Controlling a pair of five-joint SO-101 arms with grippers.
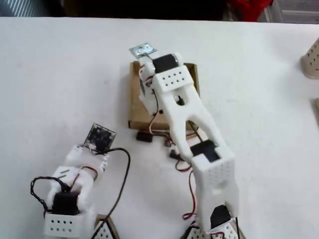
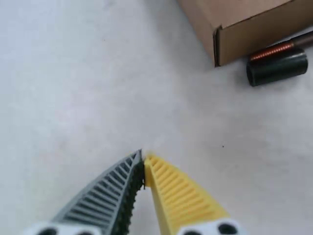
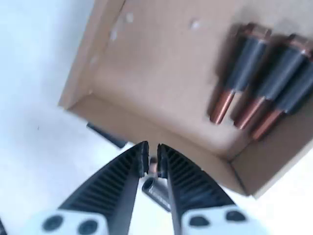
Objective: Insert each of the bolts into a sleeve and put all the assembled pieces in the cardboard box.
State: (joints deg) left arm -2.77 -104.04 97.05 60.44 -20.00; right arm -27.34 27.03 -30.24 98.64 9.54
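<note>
In the upper middle of the high view, a shallow brown cardboard box (image 1: 135, 104) lies on the white tabletop (image 1: 60, 74), and the right arm stretches over it. The black right claw (image 3: 152, 159) hangs above one wall of the box. As far as I can judge, it is clenched on nothing, a dark sleeve and a copper bolt end on the tabletop showing between the fingers. Three assembled pieces (image 3: 276, 73), black sleeves on copper bolts, lie side by side on the box floor. A loose piece (image 2: 276, 66), a black sleeve with a reddish bolt, rests on the tabletop just beside a box corner. The grey and yellow left claw (image 2: 143, 164) is clenched on nothing, apart from the box.

The step in hand seems to be the fetching of the parts left on the table. The next move calls for bringing the right claw to the loose bolt and sleeve outside the box.

No label or writing can be read on the box or the pieces.
</note>
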